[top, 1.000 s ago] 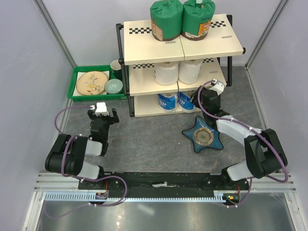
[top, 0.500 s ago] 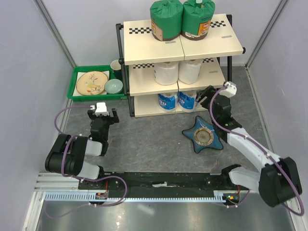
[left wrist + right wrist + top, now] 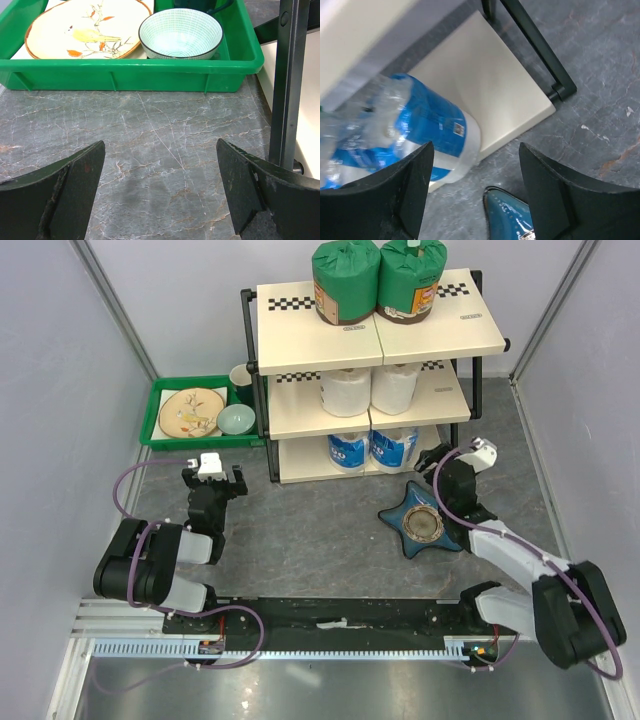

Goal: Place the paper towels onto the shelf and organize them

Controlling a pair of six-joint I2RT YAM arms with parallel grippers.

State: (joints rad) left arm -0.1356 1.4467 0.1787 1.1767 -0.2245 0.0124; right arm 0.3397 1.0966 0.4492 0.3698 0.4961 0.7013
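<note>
Since the earlier frame the right hand (image 3: 432, 458) has been drawn back from the bottom tier of the shelf (image 3: 300, 340). It is now held low at the shelf's 4 o'clock, above the blue star-shaped dish (image 3: 425, 525). Its jaws are spread wide and nothing is held. The left hand (image 3: 213, 475) is unmoved, likewise spread and empty, and is pointed at the green tray (image 3: 125, 75) at the shelf's 9 o'clock.

All six paper towels are seen on the shelf: the green pair (image 3: 378, 282) on top, the white pair (image 3: 370, 390) in the middle, the blue-and-white pair (image 3: 370, 448) at the bottom.

The rolls are judged light, soft and easily dented, and their plastic wrap is judged slippery. A wide hold across the middle of the barrel, lightly squeezed, is advised.

The bottom pair is largely visible below the middle board from above. In the right wrist view the nearer blue-and-white roll (image 3: 420, 140) is blurred and cut off at 9 o'clock. It is seen at the board's front edge, but whether it is fully seated cannot be told.
</note>
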